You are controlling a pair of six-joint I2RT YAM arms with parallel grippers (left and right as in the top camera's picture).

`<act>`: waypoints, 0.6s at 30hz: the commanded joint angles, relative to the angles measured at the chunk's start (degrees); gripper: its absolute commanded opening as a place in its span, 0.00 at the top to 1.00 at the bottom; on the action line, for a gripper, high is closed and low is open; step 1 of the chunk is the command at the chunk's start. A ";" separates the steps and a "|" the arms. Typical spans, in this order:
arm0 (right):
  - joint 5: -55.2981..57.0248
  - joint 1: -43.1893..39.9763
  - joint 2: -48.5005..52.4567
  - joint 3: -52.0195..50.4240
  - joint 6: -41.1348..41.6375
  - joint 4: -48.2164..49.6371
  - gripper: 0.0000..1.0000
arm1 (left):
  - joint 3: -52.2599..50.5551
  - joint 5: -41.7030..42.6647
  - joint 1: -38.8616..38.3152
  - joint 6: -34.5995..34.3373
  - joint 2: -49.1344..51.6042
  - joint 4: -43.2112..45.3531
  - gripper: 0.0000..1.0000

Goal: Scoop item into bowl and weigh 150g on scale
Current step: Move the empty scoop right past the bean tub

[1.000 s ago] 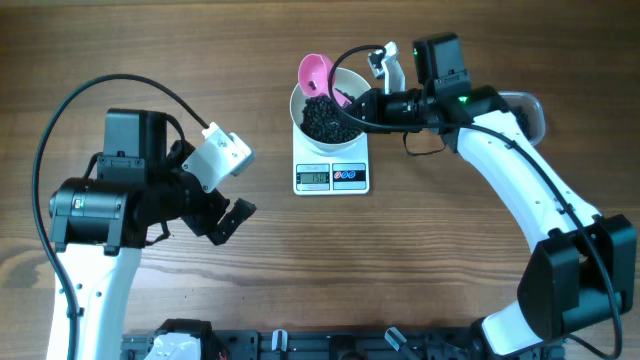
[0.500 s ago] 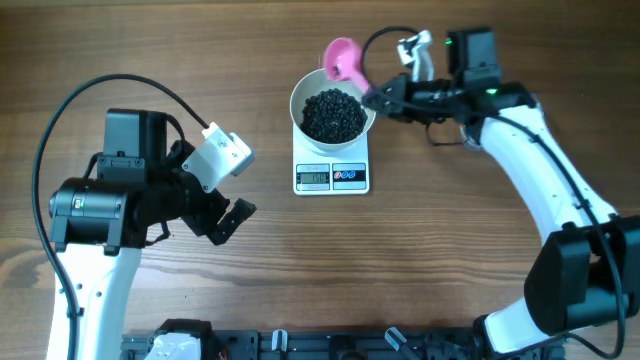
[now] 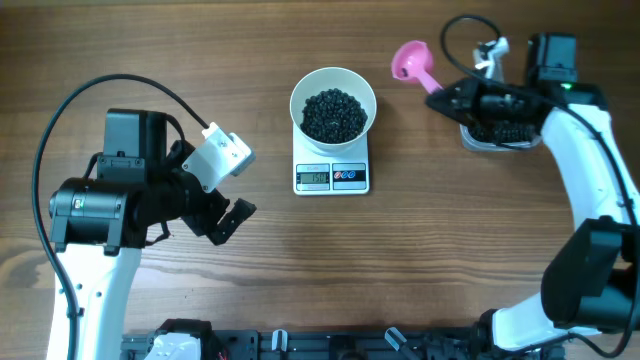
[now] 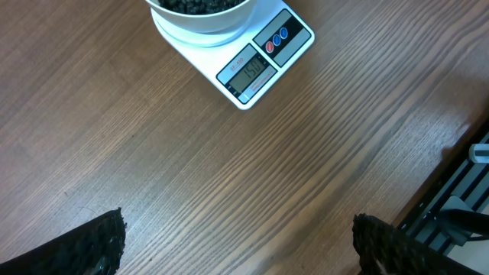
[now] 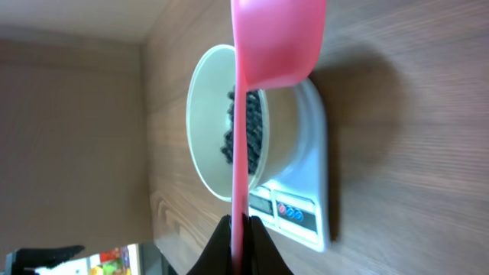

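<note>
I see right gripper [image 3: 441, 96] clamped on pink scoop [image 3: 409, 58]; left gripper [image 3: 243, 185] spread wide; beans [image 3: 333, 113] in bowl [image 3: 297, 98] on scale [image 3: 332, 177].

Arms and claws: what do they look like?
Both have white links and black joint housings. The left arm carries a looping black cable and a white block; left claw fingers are black, rough-textured. The right arm has its own black cable loop; right claw is black.

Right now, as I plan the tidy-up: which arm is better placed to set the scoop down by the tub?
Right. The right gripper is shut on the pink scoop, beside the tub. The left gripper is open and empty, left of the scale.
</note>
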 commanded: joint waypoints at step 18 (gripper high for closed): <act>45.53 -11.41 -16.35 1.07 -16.22 -18.40 0.96 | 0.33 1.31 0.46 -0.15 -0.50 0.00 0.00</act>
